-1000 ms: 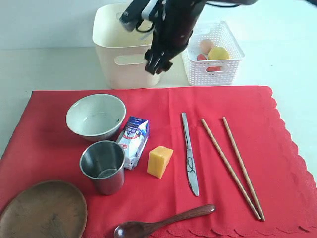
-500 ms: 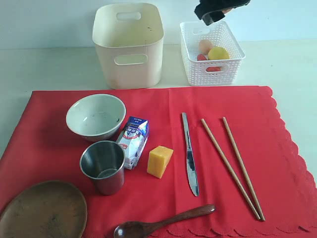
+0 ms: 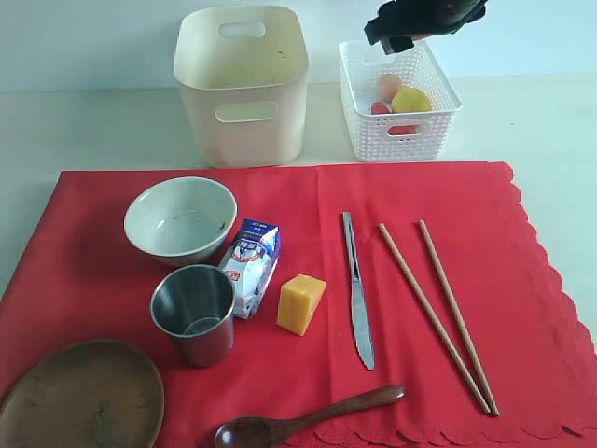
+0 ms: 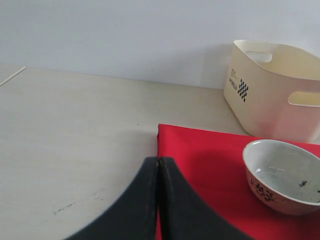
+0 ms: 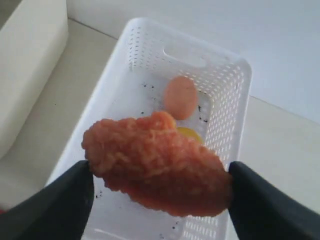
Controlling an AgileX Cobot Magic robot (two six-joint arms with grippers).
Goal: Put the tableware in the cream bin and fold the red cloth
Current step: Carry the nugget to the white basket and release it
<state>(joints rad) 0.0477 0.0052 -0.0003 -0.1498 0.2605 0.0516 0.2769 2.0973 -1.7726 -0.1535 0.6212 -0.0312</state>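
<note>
Right end effector [image 5: 158,172]: clamped on a lumpy orange-red food piece [image 5: 155,167], one dark finger against each end. Held in the air over the white lattice basket [image 3: 438,131], at the 1 o'clock limit of the exterior view. In the basket: egg [image 3: 389,87], lemon [image 3: 411,99] and a red item, partly hidden.

Left end effector [image 4: 158,162]: fingers pressed together, nothing between them. Well above the desk [image 4: 75,125], near a corner of the red cloth [image 3: 308,191]. Outside the exterior view.

Red cloth: spread flat and unfolded on the desk, scalloped edging along the 3 and 6 o'clock sides.

Cream bin [image 3: 242,84]: upright on bare desk just past the cloth's 12 o'clock edge, at 9 o'clock of the basket.

Tableware, all on the cloth, positions taken from the cloth centre:
- Bowl [image 3: 180,219]: 10 o'clock, upright.
- Steel cup [image 3: 193,313]: 8 o'clock, upright, just beside the milk carton [image 3: 252,266].
- Wooden plate [image 3: 79,397]: 7 o'clock corner, partly cut off by the frame.
- Wooden spoon [image 3: 308,418]: 6 o'clock, near the scalloped edge, handle toward 2 o'clock.
- Table knife [image 3: 356,289]: 3 o'clock, close in, blade end toward 6 o'clock.
- Two chopsticks [image 3: 434,318]: 3 o'clock, beyond the knife, side by side, apart, slanted from 11 to 5 o'clock.

Cheese block [image 3: 301,303]: at centre, between carton and knife.
</note>
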